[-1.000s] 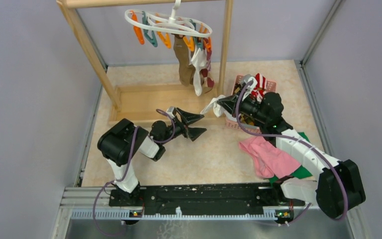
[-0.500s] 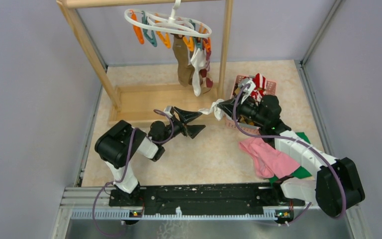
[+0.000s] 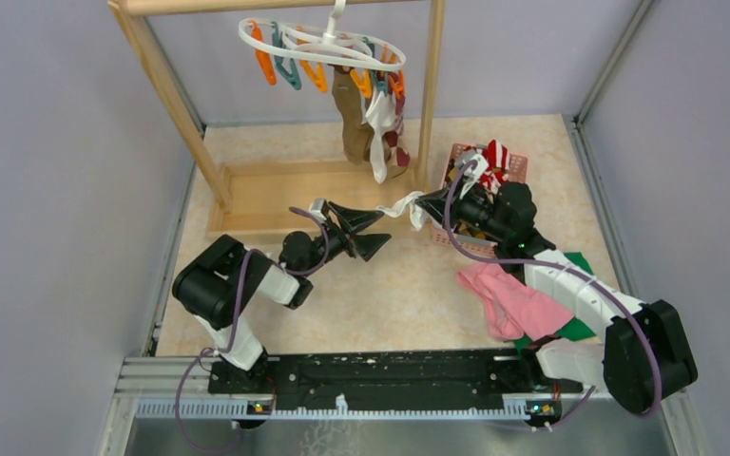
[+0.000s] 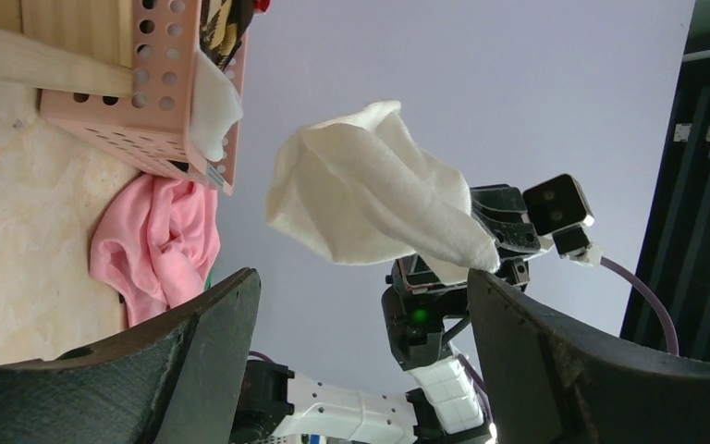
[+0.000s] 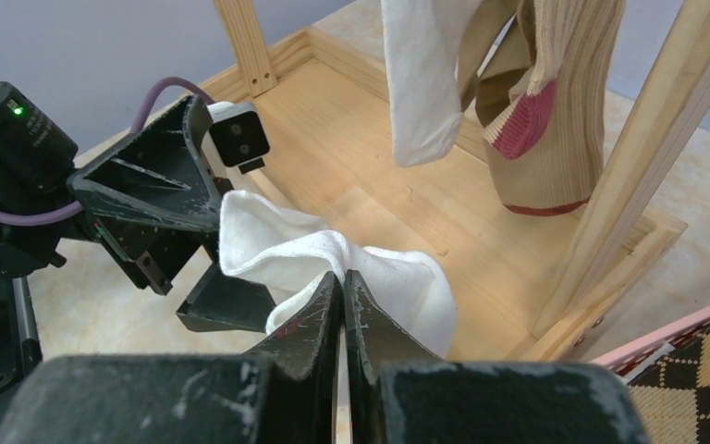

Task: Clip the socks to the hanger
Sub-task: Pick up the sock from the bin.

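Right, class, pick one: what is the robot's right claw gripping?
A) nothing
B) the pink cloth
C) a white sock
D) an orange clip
C: the right claw is shut on the white sock, holding it out in front of the open left claw.

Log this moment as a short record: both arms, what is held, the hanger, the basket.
right gripper: jaws shut on the white sock, held up off the table
left gripper: jaws open wide, facing the white sock, not closed on it
hanger: hooked on the wooden rack; hung socks clipped on
basket: pink, beside the rack, more socks inside
pink cloth: on the table by the right arm
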